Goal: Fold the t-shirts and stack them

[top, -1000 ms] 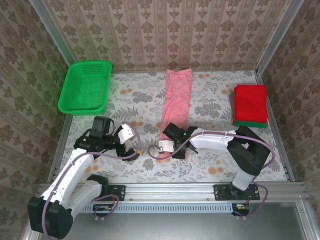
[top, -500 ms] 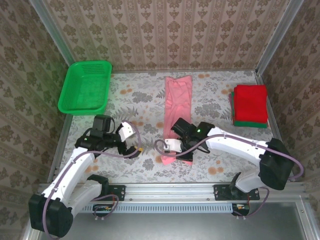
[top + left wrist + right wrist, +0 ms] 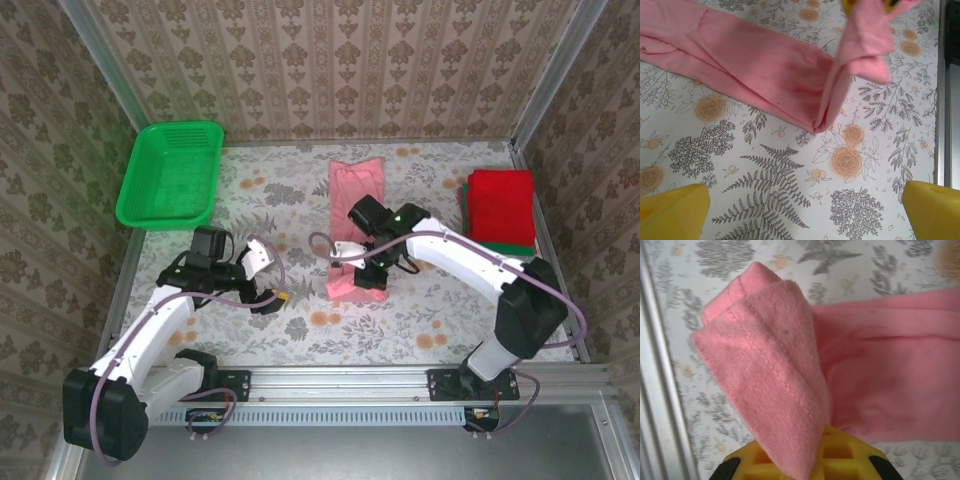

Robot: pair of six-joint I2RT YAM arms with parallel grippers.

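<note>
Floral-printed worktop runs back to papered walls. Along its middle lies the light pink cotton t-shirt, folded lengthwise into a long narrow strip that reaches from the far edge toward me. My right hand is pinched tight on the strip's near end and holds it lifted, bent back over the flat part. The doubled, stitched hem droops over my yellow fingers. My left hand hovers spread wide, holding nothing, just left of the shirt. Red folded rectangular shirts sit on a green one at the far right.
</note>
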